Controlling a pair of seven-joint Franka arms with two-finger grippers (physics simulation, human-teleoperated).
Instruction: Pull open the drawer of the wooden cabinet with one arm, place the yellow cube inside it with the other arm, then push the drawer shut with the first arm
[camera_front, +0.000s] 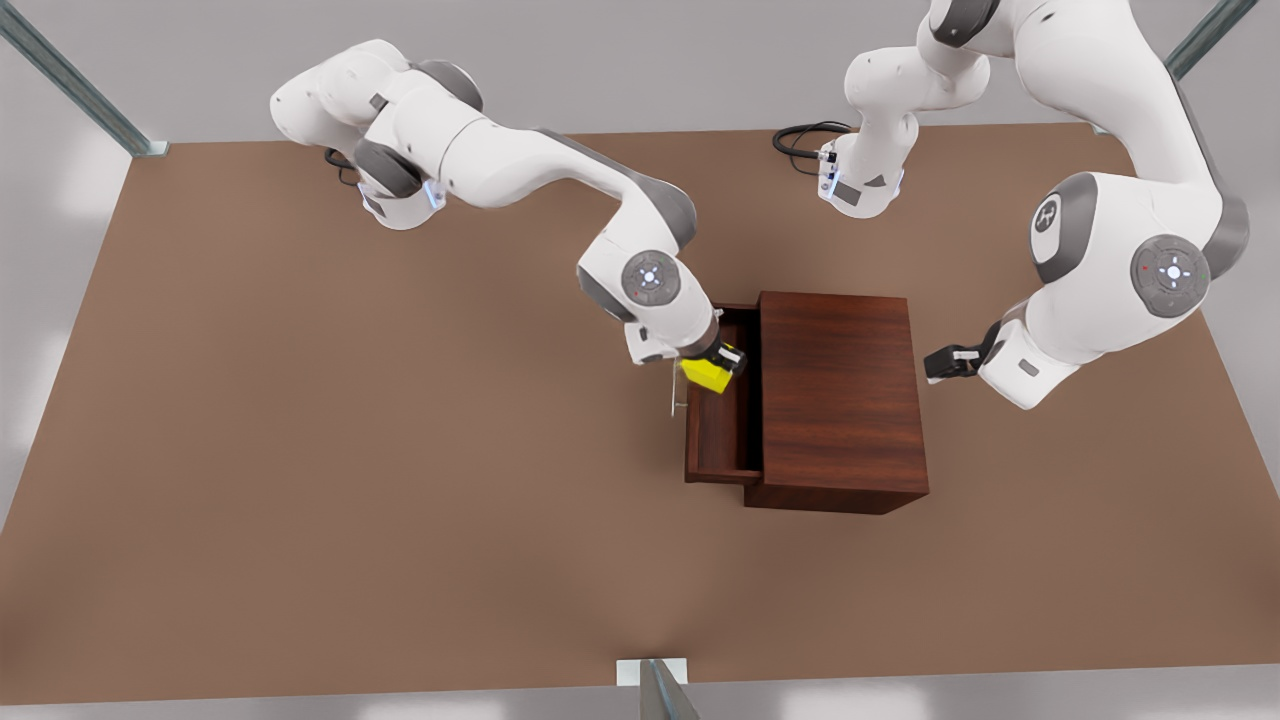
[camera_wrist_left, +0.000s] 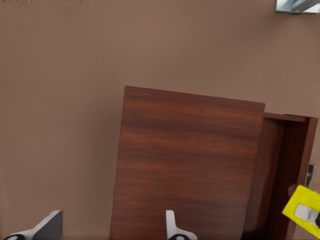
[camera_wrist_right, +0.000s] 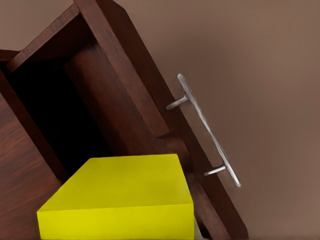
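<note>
The wooden cabinet (camera_front: 840, 400) (camera_wrist_left: 185, 165) stands on the table, and its drawer (camera_front: 715, 440) (camera_wrist_left: 285, 175) (camera_wrist_right: 140, 100) is pulled out toward the front view's left. A silver handle (camera_front: 677, 390) (camera_wrist_right: 205, 127) sits on the drawer's front panel. My right gripper (camera_front: 722, 365) is shut on the yellow cube (camera_front: 705, 375) (camera_wrist_left: 302, 210) (camera_wrist_right: 125, 195), which hangs over the open drawer's front end, close to its front panel. On the opposite side of the cabinet, my left gripper (camera_front: 940, 362) (camera_wrist_left: 111, 230) waits open with nothing between its fingers.
The brown table (camera_front: 350, 450) stretches wide on the front view's left and in front of the cabinet. Black cables (camera_front: 800, 140) lie by an arm base at the back. Metal frame posts stand at the front edge (camera_front: 660, 690) and back corner (camera_front: 140, 140).
</note>
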